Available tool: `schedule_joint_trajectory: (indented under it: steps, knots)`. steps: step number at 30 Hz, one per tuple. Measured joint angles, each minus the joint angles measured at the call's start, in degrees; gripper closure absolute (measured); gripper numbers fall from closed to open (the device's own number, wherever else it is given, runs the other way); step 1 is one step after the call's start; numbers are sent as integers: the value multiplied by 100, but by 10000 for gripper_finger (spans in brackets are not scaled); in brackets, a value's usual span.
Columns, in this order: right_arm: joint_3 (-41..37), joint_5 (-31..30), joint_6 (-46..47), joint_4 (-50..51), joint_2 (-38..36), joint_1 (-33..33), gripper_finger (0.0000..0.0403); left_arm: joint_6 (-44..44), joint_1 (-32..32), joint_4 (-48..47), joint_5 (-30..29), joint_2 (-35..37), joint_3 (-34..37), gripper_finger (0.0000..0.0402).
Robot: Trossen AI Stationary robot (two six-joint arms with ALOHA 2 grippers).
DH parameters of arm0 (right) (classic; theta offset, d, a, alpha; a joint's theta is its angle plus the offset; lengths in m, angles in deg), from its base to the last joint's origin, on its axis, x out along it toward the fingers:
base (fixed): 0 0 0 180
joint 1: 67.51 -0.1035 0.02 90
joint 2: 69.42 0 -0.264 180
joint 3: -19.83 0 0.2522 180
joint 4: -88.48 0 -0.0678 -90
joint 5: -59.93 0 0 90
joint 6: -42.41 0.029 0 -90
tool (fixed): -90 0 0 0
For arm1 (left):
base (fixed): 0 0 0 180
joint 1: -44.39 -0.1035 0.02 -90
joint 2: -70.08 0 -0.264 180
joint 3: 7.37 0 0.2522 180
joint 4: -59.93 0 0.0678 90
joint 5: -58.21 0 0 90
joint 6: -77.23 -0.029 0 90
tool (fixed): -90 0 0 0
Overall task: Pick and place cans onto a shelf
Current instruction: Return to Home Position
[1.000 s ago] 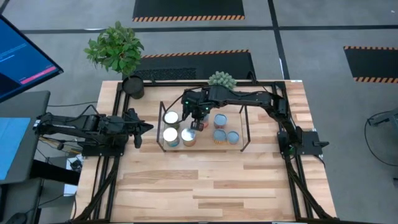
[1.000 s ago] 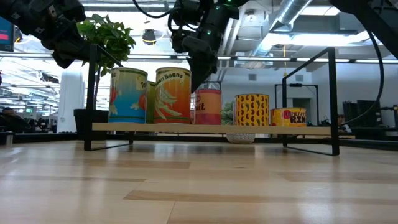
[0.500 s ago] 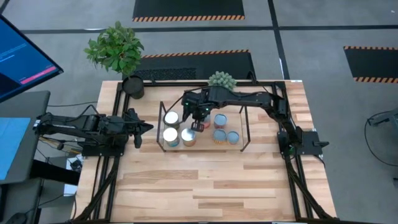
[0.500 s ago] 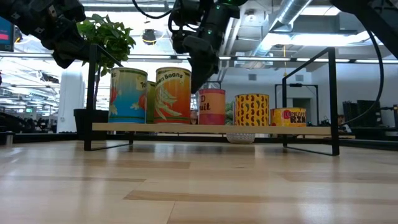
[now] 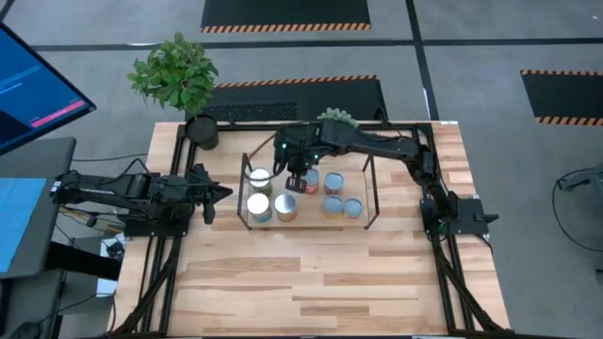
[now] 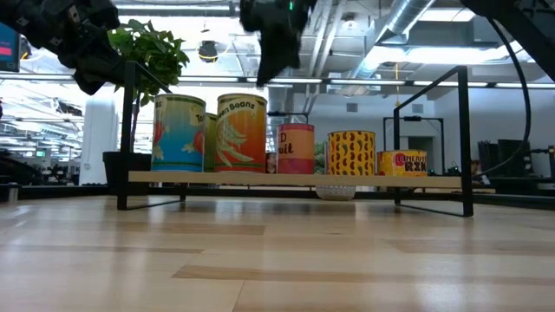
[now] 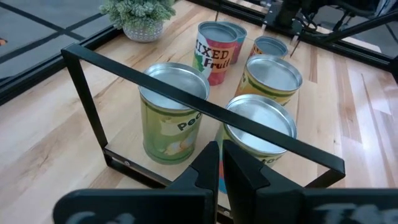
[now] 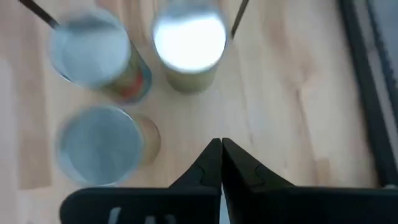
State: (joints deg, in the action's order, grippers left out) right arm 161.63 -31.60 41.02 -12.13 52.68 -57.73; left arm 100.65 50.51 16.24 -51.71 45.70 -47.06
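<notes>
The shelf (image 5: pixel 306 220) is a low light-wood board with black wire end frames, and several cans stand on it. In the low view I see a blue-green can (image 6: pixel 178 132), an orange beans can (image 6: pixel 241 132), a pink can (image 6: pixel 296 147), a yellow can (image 6: pixel 351 152) and a low red can (image 6: pixel 403 162). My right gripper (image 5: pixel 295 179) is shut and empty. It is high above the shelf's middle (image 6: pixel 270 65), with its fingers pointing down over the can tops (image 8: pixel 221 146). My left gripper (image 5: pixel 226 193) is shut and empty just off the shelf's left end, facing the cans (image 7: pixel 221 152).
A leafy plant (image 5: pixel 174 75) in a black pot (image 5: pixel 203 132) stands at the far left corner. A small succulent in a white pot (image 5: pixel 336 120) sits behind the shelf. The black wire frame (image 7: pixel 186 99) is close in front of my left gripper. Bare plank tabletop (image 5: pixel 311 282) lies nearer.
My right gripper has risen straight up from beside the pink can to well above the can tops. The pink can has settled a little toward the shelf's right and now stands still on the board.
</notes>
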Motion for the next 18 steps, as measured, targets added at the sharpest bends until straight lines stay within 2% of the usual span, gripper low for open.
schedule_joint_trajectory:
  steps: [3,4,8,12,14,18]
  knots:
    - [701,-6,121,579,-12,-35,371,11,0,73,0,0,0,393]
    - [709,-10,134,673,-89,-56,369,50,1,87,2,0,0,393]
    - [390,-144,64,1052,-664,-118,365,487,0,78,111,2,0,393]
    - [378,-504,402,2008,-1056,-160,366,780,-1,54,210,2,-1,393]
    - [368,-645,359,2518,-1234,-216,367,817,-1,-36,510,4,-2,393]
    - [-59,-679,469,2297,-2038,-390,367,740,3,-10,852,80,-2,393]
